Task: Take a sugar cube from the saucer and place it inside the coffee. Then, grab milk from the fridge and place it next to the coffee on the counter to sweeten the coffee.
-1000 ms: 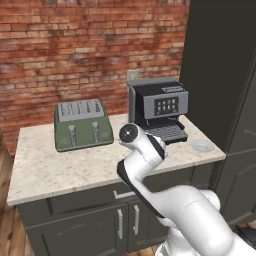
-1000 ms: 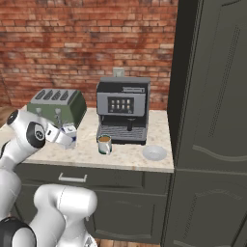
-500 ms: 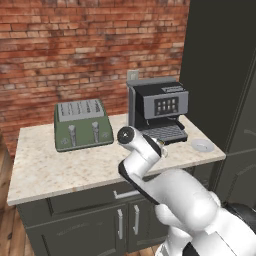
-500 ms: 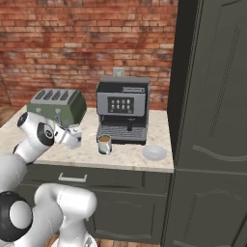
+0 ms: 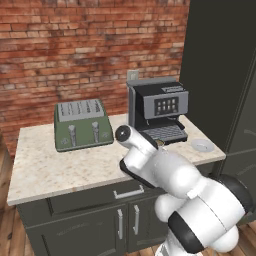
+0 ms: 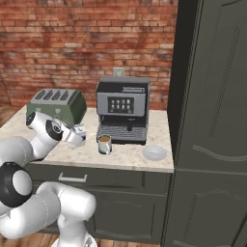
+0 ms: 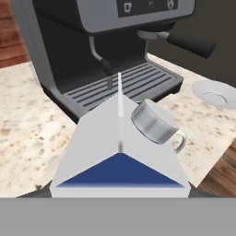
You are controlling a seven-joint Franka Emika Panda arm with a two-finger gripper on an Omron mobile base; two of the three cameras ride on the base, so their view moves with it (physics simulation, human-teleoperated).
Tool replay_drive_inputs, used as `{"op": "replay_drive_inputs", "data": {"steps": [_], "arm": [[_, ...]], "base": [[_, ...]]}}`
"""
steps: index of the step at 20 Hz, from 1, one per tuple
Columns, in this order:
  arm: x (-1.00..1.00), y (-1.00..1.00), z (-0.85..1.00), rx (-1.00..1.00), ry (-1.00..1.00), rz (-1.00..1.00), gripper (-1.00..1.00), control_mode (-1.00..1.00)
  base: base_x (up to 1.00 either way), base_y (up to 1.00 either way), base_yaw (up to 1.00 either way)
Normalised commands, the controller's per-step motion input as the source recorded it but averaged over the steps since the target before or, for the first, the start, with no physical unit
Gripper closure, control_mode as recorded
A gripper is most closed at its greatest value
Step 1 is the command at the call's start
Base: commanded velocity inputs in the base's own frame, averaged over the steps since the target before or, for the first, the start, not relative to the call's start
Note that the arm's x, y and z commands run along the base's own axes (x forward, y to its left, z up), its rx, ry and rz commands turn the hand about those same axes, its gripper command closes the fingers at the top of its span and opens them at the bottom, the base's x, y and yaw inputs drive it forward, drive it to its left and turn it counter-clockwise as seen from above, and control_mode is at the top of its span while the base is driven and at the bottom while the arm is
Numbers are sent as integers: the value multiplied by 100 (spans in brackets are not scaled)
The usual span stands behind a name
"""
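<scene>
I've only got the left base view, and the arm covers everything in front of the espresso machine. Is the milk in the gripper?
Observer: Yes. In the right base view the gripper holds the milk over the counter, on the toaster side.
Operator: And the coffee?
Observer: The coffee stands in front of the espresso machine, apart from the carton.
Operator: Is the saucer touching the mug?
Observer: No. In the hand view the saucer lies apart from it, farther along the counter.
</scene>
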Motion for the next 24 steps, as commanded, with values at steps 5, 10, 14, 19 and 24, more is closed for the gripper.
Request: {"op": "replay_drive_inputs", "data": {"steps": [5,10,14,19,24], "arm": [[51,0,-15,0,0,-4,100,-100],[34,0,-9,0,1,-2,-100,-100],[0,0,0,0,0,0,-100,-100],[0,1,24,0,0,-1,-100,-100],[-12,5,85,0,-2,-2,-100,-100]], "base": [[0,0,0],[0,0,0],[0,0,0],[0,0,0],[0,0,0]]}}
